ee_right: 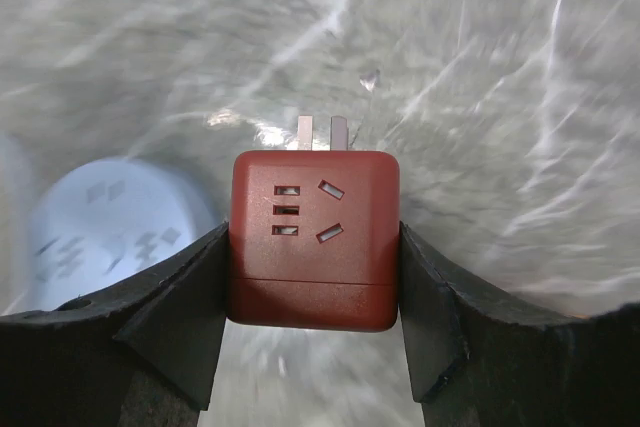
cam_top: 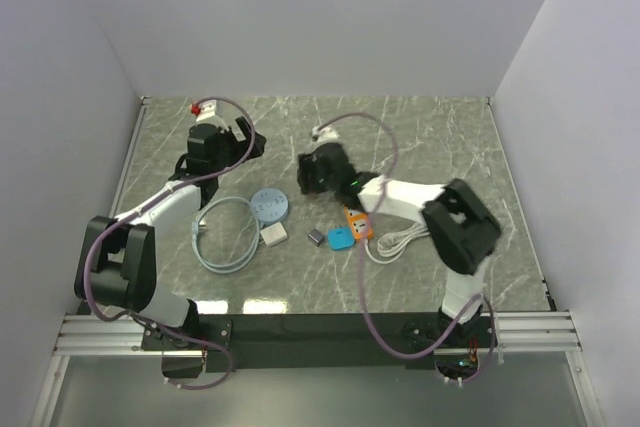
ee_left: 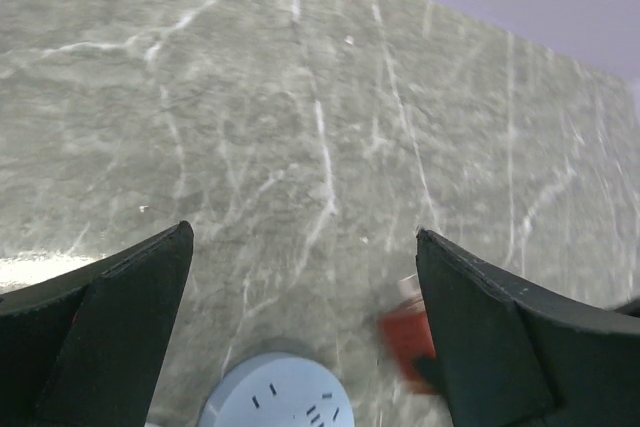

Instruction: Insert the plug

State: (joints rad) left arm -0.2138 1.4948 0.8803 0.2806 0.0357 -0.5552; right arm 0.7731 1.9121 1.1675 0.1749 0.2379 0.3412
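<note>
My right gripper (ee_right: 312, 235) is shut on a red cube plug (ee_right: 314, 237), its two metal prongs (ee_right: 322, 132) pointing away over the marble table. A round pale-blue socket (ee_right: 100, 227) lies to the plug's left, blurred. In the top view the right gripper (cam_top: 312, 175) hovers just right of the round socket (cam_top: 269, 204); the plug is hidden there. My left gripper (cam_top: 236, 143) is open and empty behind the socket. In the left wrist view its fingers (ee_left: 305, 247) stand wide apart above the socket (ee_left: 272, 395), with the red plug (ee_left: 405, 342) blurred at the right finger.
A coiled pale-blue cable (cam_top: 225, 235) lies left of the socket. A white square adapter (cam_top: 273, 235), a small grey piece (cam_top: 316, 237), a blue piece (cam_top: 342, 239), an orange block (cam_top: 358, 222) and a white cord bundle (cam_top: 395, 243) lie in front.
</note>
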